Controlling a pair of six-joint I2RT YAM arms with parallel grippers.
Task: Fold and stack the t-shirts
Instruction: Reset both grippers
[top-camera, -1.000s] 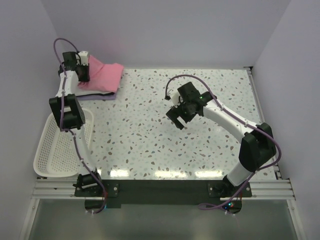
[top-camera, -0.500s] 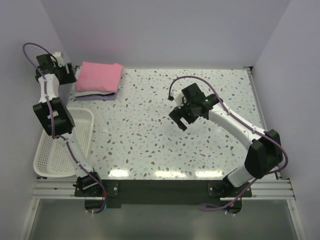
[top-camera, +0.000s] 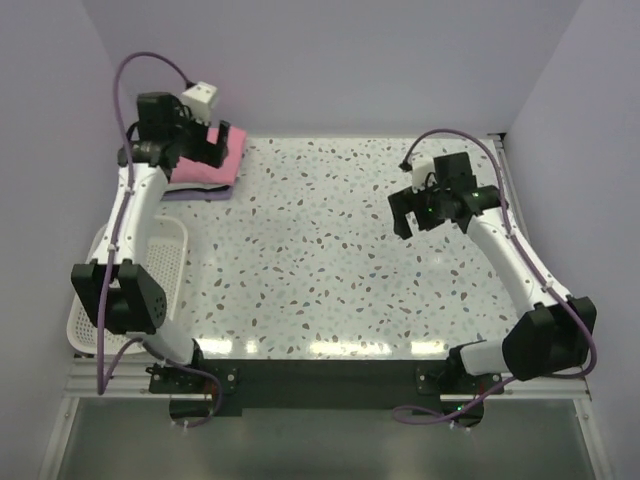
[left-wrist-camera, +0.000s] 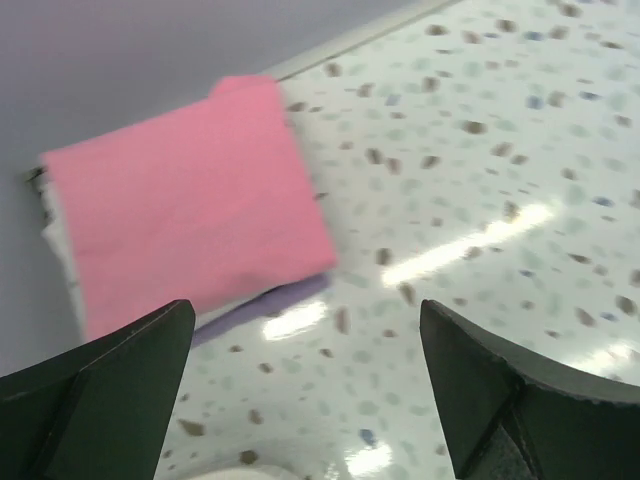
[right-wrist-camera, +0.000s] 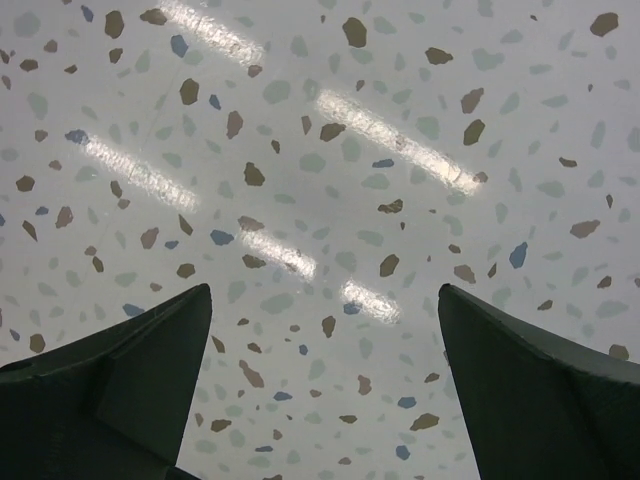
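A: While we look down from above, where do we find the shirts?

B: We find them stacked at the far left corner of the table (top-camera: 320, 260), close to the back wall. The pink shirt (left-wrist-camera: 190, 225) lies folded on top, a tidy rectangle. Under it the pale shirt (left-wrist-camera: 60, 255) peeps out along one side in the left wrist view. A lavender strip shows along the near edge; we cannot tell whether that is cloth or shadow. That view is somewhat blurred.

A: And the left gripper (top-camera: 188, 150)?

B: We see it above the stack, not touching it, fingers (left-wrist-camera: 110, 385) spread wide. Its wrist view shows the pink shirt and speckled tabletop beyond the two dark fingers. Nothing lies between them, so we call it released, holding nothing.

A: What do we make of the right gripper (top-camera: 418, 218)?

B: Its jaws stand wide apart too. We see it over the right half of the table, well apart from the shirts, and its wrist view shows only tabletop between its fingers (right-wrist-camera: 110, 390) — empty-handed.

A: Anything else we can name?

B: A white mesh basket (top-camera: 172, 262) sits at the table's left edge, nearer to us than the stack, and the left arm's elbow crosses in front of it.
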